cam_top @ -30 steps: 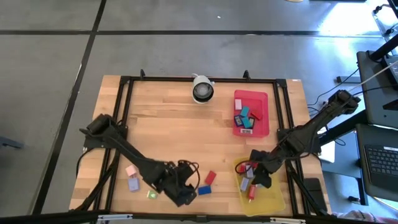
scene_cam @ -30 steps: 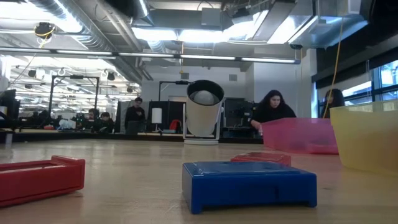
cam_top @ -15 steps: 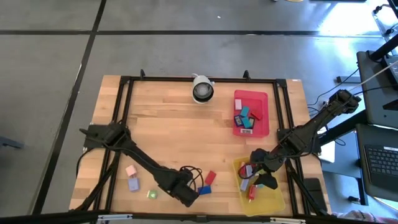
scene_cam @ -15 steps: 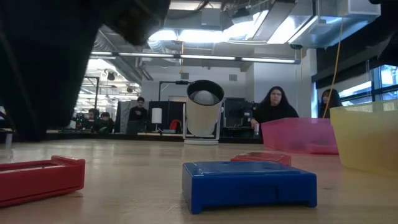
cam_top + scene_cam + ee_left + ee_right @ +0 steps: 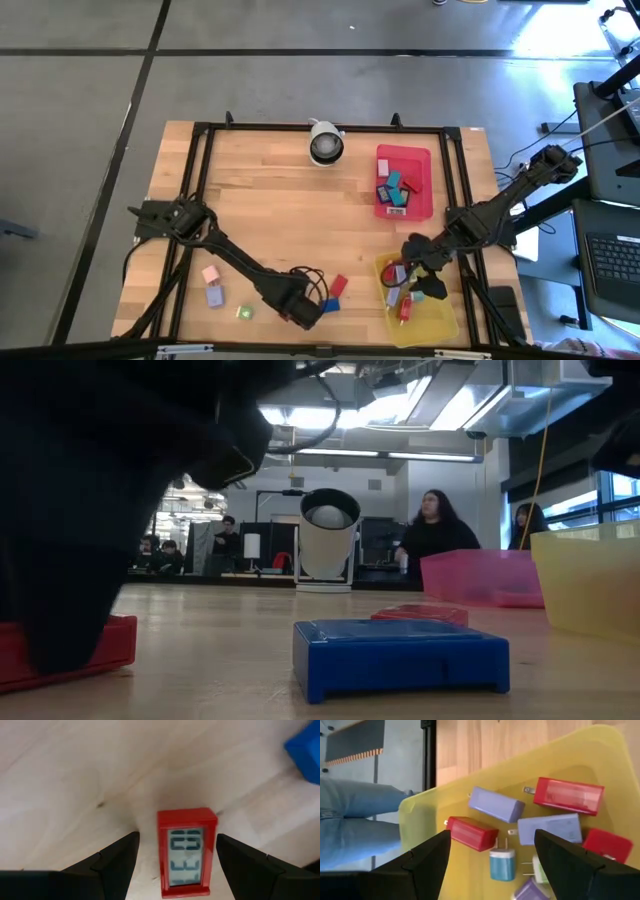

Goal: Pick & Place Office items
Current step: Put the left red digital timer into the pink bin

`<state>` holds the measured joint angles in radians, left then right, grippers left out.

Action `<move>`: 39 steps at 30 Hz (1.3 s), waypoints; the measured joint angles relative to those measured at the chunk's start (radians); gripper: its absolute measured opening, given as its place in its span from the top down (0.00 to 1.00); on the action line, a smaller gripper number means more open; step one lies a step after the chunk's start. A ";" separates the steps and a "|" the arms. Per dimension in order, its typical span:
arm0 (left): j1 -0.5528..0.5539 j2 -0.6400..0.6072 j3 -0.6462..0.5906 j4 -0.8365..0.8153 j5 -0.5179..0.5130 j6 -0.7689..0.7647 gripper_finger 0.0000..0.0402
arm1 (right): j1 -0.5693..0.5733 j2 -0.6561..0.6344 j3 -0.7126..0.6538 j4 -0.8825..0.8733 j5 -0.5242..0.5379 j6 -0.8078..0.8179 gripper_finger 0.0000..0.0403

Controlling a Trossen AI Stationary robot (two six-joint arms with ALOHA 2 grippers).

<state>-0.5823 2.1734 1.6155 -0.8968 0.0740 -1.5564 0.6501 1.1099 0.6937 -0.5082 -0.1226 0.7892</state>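
Left wrist view: left gripper (image 5: 175,857), jaws apart, had descended astride red labelled block (image 5: 187,852) near bench (image 5: 280,210) front edge; grasp imminent. Right gripper (image 5: 425,285), jaws apart, over yellow tray (image 5: 440,325).

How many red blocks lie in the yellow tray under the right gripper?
3: one red block by the yellow tray's wall, one next to the teal block, one beside a lilac block. More may be hidden.

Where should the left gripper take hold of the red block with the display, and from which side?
Grip the red block across its two long edges, coming straight down from above. It lies flat on the table, display up, and the left gripper already straddles it, fingers open beside those edges.
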 joint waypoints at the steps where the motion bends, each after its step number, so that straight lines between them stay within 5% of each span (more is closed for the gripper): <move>1: 0.000 0.002 0.000 -0.014 0.011 -0.033 0.34 | -0.004 0.000 0.000 -0.004 0.001 -0.015 0.28; 12: 0.016 0.005 -0.003 -0.056 0.061 -0.102 0.63 | -0.064 0.000 0.000 -0.007 0.003 -0.073 0.28; 18: 0.042 -0.002 0.005 -0.057 0.026 -0.095 0.63 | -0.112 0.000 0.000 -0.007 0.003 -0.072 0.28; 30: 0.140 -0.048 0.197 -0.048 -0.408 0.153 0.62 | -0.251 0.000 0.000 0.026 0.047 0.051 0.28; 39: 0.193 -0.051 0.331 0.078 -0.650 0.519 0.61 | -0.291 0.000 0.000 0.338 0.090 0.099 0.28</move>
<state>-0.3897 2.1220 1.9467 -0.8190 -0.5757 -1.0371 0.3588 1.1103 0.6937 -0.1697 -0.0328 0.8878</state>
